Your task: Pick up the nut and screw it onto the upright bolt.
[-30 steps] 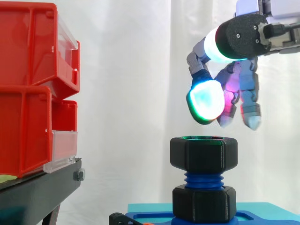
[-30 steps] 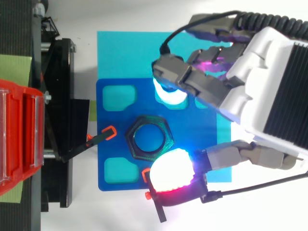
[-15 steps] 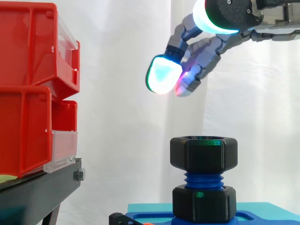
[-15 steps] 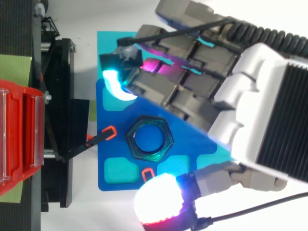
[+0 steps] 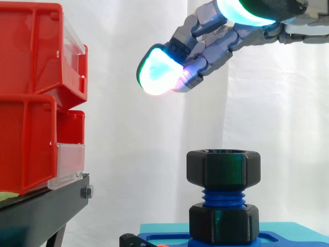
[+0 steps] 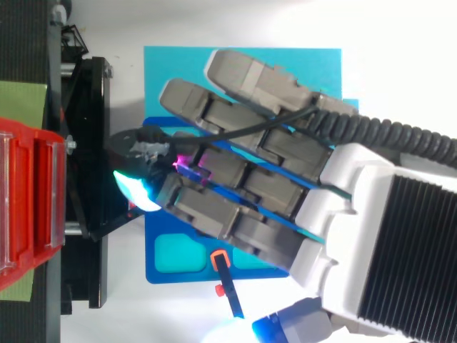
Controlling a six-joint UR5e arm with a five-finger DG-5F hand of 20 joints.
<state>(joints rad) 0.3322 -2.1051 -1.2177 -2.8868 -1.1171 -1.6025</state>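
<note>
The robot hand (image 5: 213,45) hangs empty, fingers straight. Below it, the black hexagonal plastic nut (image 5: 223,169) sits threaded on the blue upright bolt (image 5: 223,197), self-supporting.

Side view: camera sitting close, at work height, looking level across toward the curtain (image 5: 144,154); bins (image 5: 36,92) lying at frame left, hand (image 5: 216,43) showing at upper right.
Top view: camera hanging close above, looking straight down.
Both are sharing bins, stand (image 5: 41,211), plate (image 6: 187,275), hand.
</note>
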